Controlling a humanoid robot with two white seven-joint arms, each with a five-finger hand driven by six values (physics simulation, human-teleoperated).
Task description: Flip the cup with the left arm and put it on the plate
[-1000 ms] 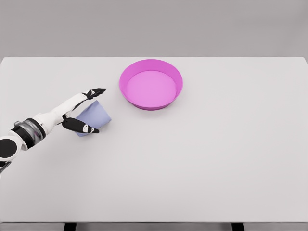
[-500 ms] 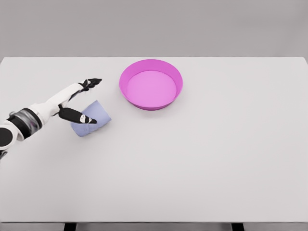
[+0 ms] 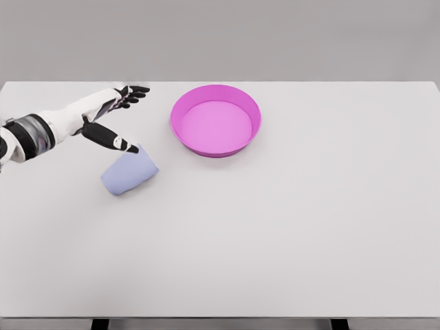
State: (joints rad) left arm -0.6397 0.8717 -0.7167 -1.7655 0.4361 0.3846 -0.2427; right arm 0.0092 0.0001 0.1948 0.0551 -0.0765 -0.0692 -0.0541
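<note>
A pale blue cup (image 3: 129,172) lies tipped on the white worktop (image 3: 289,227), ungrasped; the left robot hand (image 3: 113,120) hovers above, fingers spread, near the pink plate (image 3: 216,120).

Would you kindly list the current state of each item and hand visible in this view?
cup: lying on its side on the table, not held.
plate: upright, nothing in it.
left hand: open, fingers spread, raised beside the cup, thumb tip near its rim.
right hand: not in view.
</note>
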